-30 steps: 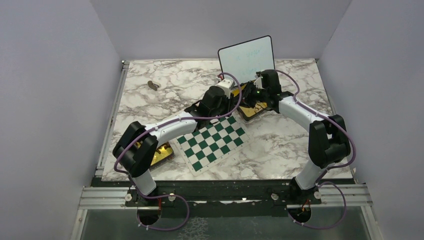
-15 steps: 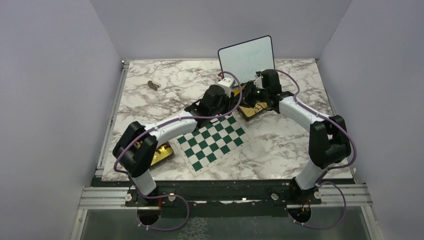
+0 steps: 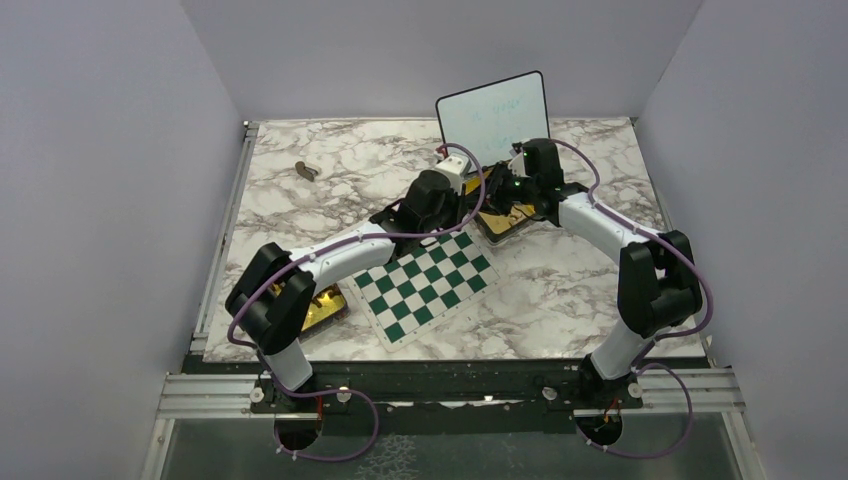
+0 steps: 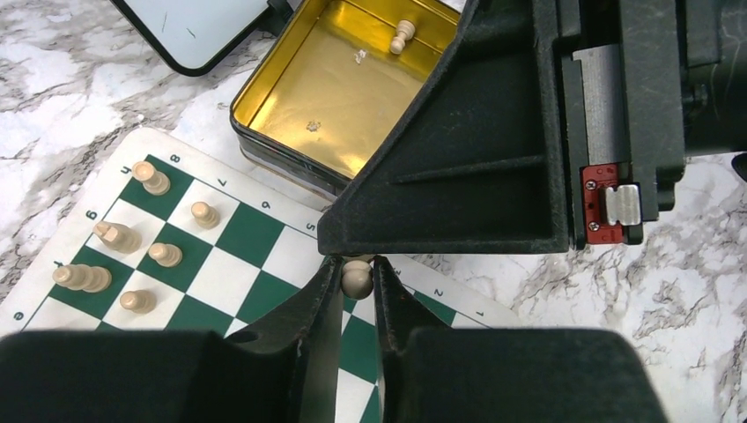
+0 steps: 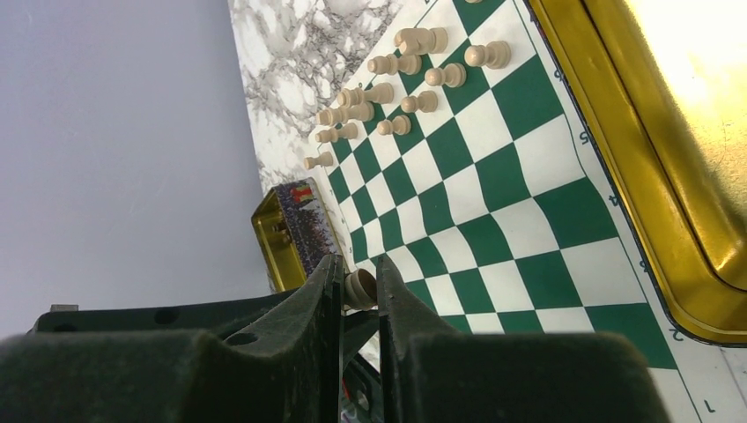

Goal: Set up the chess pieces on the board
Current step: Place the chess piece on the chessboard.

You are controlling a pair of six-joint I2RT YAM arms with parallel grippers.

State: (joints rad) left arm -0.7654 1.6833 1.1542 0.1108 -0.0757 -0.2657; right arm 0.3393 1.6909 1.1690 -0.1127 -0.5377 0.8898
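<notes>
A pale pawn (image 4: 356, 280) is pinched between the fingers of my left gripper (image 4: 357, 267), just above the green-and-white board (image 4: 251, 233). My right gripper (image 5: 359, 269) is shut on the same piece (image 5: 362, 289) from the other side, with the pawn's round base showing. In the top view both grippers meet over the board's far corner (image 3: 470, 240), beside a gold tin (image 3: 508, 225). Several pale chess pieces (image 4: 119, 236) stand in two rows on the board's far side. One pale piece (image 4: 403, 35) lies in the open gold tin (image 4: 264, 97).
A small whiteboard (image 3: 493, 115) stands at the back. A second gold tin (image 3: 322, 305) sits left of the board under the left arm. A small brown object (image 3: 307, 170) lies on the marble at the far left.
My left gripper's jaws have narrowed onto the pawn. Neither arm has visibly moved in the top view.
</notes>
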